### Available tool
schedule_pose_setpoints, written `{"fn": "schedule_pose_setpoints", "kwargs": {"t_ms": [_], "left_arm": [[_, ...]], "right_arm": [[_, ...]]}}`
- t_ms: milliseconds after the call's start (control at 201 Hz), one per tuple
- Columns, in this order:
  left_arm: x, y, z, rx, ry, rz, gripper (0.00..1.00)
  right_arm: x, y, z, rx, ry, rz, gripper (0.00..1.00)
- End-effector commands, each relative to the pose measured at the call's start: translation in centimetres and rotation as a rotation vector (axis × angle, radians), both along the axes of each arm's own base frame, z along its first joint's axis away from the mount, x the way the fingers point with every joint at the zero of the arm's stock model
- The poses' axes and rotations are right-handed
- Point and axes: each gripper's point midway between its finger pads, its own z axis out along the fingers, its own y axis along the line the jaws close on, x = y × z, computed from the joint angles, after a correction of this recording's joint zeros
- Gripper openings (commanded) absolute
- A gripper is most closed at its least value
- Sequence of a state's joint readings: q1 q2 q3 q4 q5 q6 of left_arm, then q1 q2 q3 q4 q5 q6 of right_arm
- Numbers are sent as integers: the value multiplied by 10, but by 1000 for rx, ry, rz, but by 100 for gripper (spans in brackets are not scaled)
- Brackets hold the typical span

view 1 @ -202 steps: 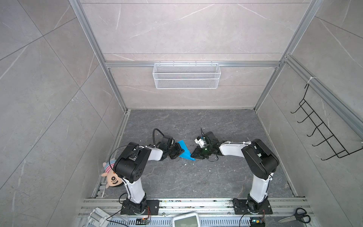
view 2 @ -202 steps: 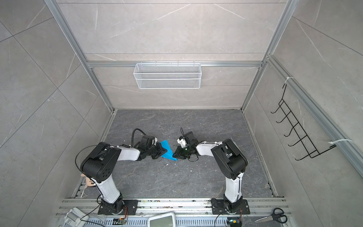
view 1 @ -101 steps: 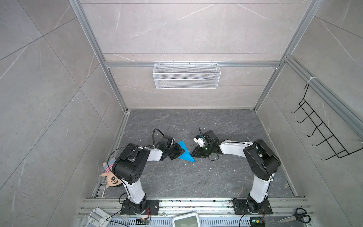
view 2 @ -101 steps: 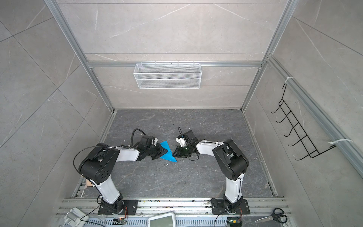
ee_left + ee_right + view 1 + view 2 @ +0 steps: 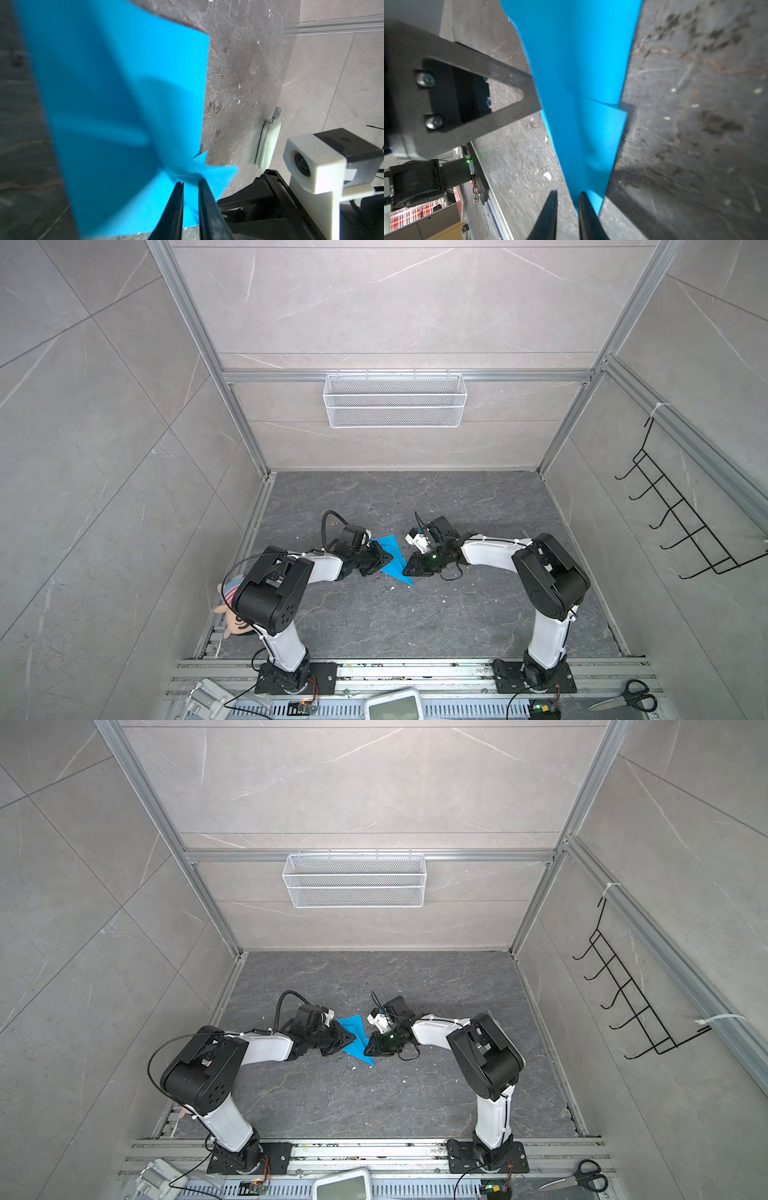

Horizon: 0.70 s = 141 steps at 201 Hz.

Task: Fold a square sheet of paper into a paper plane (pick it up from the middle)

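The bright blue sheet of paper (image 5: 392, 558) (image 5: 355, 1036) lies mid-floor, folded into a pointed wedge with one flap raised. My left gripper (image 5: 384, 563) (image 5: 351, 1038) reaches it from the left. In the left wrist view its jaws (image 5: 190, 184) stand a narrow gap apart, tips against a crumpled fold of the paper (image 5: 124, 93). My right gripper (image 5: 407, 570) (image 5: 368, 1051) meets it from the right. In the right wrist view its jaws (image 5: 568, 194) are slightly parted with bare floor between them, and the paper's point (image 5: 581, 83) runs behind one finger.
A white wire basket (image 5: 395, 400) hangs on the back wall and a black hook rack (image 5: 685, 526) on the right wall. A plush toy (image 5: 232, 622) lies by the left rail, scissors (image 5: 627, 697) at the front right. White scraps dot the grey floor (image 5: 415, 622).
The paper is still a pointed triangle, now with a raised flap. My left jaws have parted a little. Both grippers stay close at the paper.
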State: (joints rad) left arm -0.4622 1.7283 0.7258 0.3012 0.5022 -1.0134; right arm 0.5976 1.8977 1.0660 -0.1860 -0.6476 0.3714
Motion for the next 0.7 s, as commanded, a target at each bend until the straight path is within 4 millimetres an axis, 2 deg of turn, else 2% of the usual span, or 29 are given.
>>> {"fn": "schedule_pose_setpoints", "kwargs": {"t_ms": [0,299,468,697], "left_arm": [[-1,-2,8,-6,-20,-23,19],[0,0,3,10,-3,-20,19],[-3,2,-6,35,23,-14,19],[-2,4,-11,58,39,-15,18]], "right_arm": [[-4,-3,-10,-67,-16,42,22],[-5,-8,-23,-168,-59,58,19],[-4,-10,-29,-187,-67,59,12],[-1,-2,-20,-121,-136,94,2]]}}
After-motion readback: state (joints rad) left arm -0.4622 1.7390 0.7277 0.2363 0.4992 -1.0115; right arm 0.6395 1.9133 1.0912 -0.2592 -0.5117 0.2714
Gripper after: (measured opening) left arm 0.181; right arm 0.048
